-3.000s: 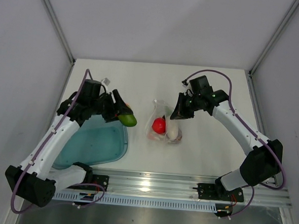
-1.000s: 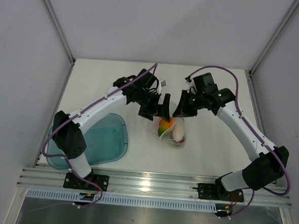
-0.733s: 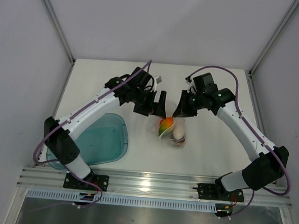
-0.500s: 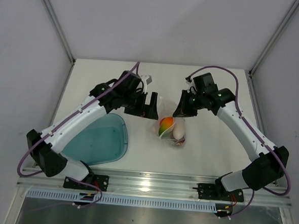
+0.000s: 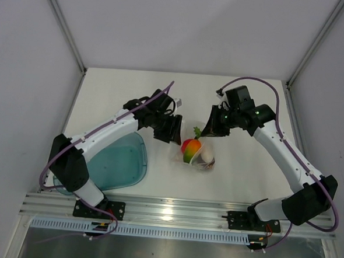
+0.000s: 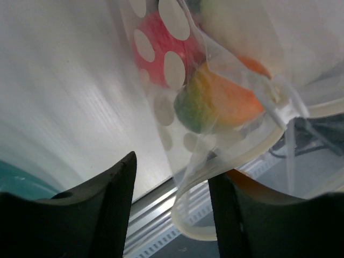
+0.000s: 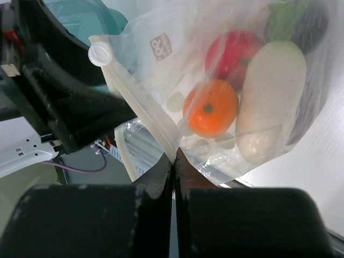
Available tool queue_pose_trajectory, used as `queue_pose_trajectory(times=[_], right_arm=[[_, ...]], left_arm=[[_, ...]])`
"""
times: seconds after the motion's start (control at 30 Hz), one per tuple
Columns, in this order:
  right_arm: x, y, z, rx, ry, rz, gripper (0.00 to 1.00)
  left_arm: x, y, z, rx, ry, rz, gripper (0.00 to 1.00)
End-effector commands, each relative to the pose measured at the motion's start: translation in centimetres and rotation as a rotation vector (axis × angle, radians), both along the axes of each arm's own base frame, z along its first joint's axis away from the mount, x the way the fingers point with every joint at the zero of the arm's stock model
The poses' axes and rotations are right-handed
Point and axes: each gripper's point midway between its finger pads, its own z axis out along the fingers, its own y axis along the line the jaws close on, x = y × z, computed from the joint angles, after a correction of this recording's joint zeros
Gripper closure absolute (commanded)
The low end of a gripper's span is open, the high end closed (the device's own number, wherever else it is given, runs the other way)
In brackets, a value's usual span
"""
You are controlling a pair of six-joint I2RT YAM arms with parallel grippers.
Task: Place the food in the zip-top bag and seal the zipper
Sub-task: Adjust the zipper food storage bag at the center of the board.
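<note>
The zip-top bag (image 5: 192, 153) lies mid-table with its mouth held up. It holds the food: a red fruit (image 7: 236, 51), a white oblong piece (image 7: 266, 102), a dark maroon piece (image 7: 309, 21) and an orange-green piece (image 6: 215, 102). My right gripper (image 7: 173, 158) is shut on the zipper (image 7: 142, 115) at the mouth edge; from above it (image 5: 207, 129) sits at the bag's upper right. My left gripper (image 6: 172, 172) is open, with the zipper strip (image 6: 236, 158) looping between its fingers, close to the right one. From above it (image 5: 173, 131) is at the bag's left.
The teal translucent tray (image 5: 114, 163) lies at the near left, below the left arm, and shows as a teal corner in the left wrist view (image 6: 16, 183). The aluminium rail (image 5: 173, 211) runs along the near edge.
The left gripper carried a green-orange piece from above the tray to the bag, and that piece now lies inside. It drew back left, then returned open to the bag's mouth. The right gripper keeps its hold.
</note>
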Motion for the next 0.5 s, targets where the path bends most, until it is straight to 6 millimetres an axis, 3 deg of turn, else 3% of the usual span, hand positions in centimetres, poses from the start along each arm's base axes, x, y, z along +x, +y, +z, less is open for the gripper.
queue_pose_trajectory(times=[0.0,0.07,0.2,0.37,0.47], right_arm=[[-0.8,-0.1,1.2,0.023,-0.024,0.005,1.0],[-1.1,-0.2,1.0,0.022,-0.018,0.007,1.0],[-1.5,-0.3,0.9,0.023,-0.015,0.018,1.0],[-2.3,0.6,2.4,0.089,-0.054,0.1,1.0],[-3.8,1.8,3.3,0.14,-0.078,0.206,1.0]], left_arm=[[0.6,-2.2,0.8,-0.108,0.001,-0.048,0.47],[0.6,-2.9,1.3,-0.147,0.008,-0.066,0.73],[0.0,-4.2,2.9,-0.229,0.017,-0.126,0.97],[-0.5,-4.4,5.1,-0.279,-0.028,-0.177,0.99],[-0.6,-4.3,7.1,-0.306,-0.09,-0.214,1.0]])
